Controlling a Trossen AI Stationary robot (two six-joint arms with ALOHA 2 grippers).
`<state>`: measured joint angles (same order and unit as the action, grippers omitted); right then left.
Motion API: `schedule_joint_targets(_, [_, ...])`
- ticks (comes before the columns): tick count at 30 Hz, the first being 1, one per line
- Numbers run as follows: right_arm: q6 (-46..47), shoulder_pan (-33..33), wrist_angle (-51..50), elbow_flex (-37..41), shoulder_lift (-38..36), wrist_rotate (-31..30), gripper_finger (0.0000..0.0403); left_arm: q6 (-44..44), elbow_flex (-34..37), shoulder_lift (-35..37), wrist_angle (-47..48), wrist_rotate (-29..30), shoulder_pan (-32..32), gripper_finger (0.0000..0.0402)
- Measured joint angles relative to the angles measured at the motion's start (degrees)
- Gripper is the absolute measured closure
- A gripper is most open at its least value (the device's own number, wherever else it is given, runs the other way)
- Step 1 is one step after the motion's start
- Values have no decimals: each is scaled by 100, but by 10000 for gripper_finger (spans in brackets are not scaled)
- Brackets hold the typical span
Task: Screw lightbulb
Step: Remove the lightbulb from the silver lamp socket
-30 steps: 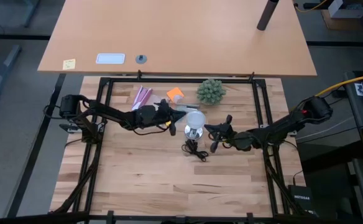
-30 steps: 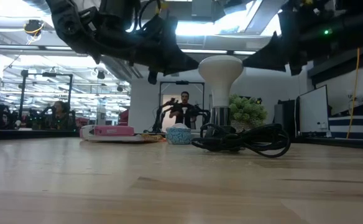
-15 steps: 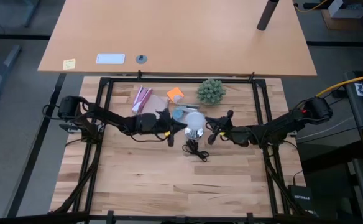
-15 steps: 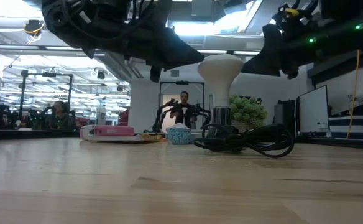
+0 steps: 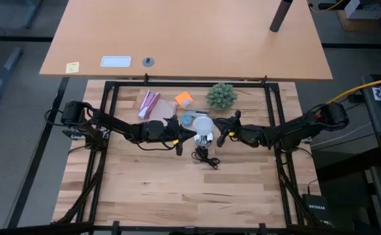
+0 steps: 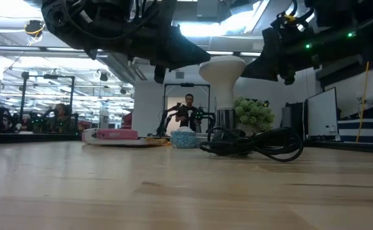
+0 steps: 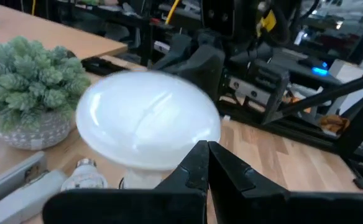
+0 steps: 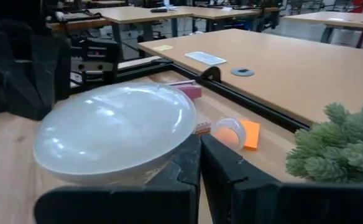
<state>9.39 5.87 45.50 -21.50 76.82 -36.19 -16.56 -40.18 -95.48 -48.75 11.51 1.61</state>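
Lightbulb (image 5: pixel 204 124) upright mid-table; left gripper (image 5: pixel 180 138) and right gripper (image 5: pixel 220 132) flank it closely, fingers pressed together.

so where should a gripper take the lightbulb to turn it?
Grip the lightbulb on its wide frosted globe, at the widest girth, coming in level from the side. It stands upright in the silver socket base, neck down, so the narrow neck is hard to reach and the globe is exposed.

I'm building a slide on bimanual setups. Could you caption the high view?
Left gripper and right gripper flank the white lightbulb standing mid-table.
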Motion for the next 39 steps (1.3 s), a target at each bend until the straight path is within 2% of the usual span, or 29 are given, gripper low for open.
schedule_joint_targets(5, [-259, 54, -37, 0, -95, -248, 387, 30, 0, 63, -21, 11, 20, 402])
schedule_joint_targets(13, [-731, 573, -510, 0, -924, -1024, 387, 400, 0, 338, -40, 97, 8, 401])
schedule_joint_targets(17, [-698, 932, -555, 0, -1294, -1064, 387, 645, 0, 374, -260, 173, -104, 402])
schedule_joint_targets(20, [-621, 1155, -551, 0, -1368, -834, 387, 658, 2, 374, -405, 179, -229, 401])
schedule_joint_targets(25, [-119, 1336, -552, 0, -1127, -457, 387, 626, 0, 364, -445, 181, -491, 401])
schedule_joint_targets(33, [287, 1326, -487, 0, -465, -469, 387, 581, 0, 351, -197, 182, -743, 401])
schedule_joint_targets(39, [286, 1324, -185, 0, -67, -556, 387, 391, 0, -5, -193, 181, -688, 401])
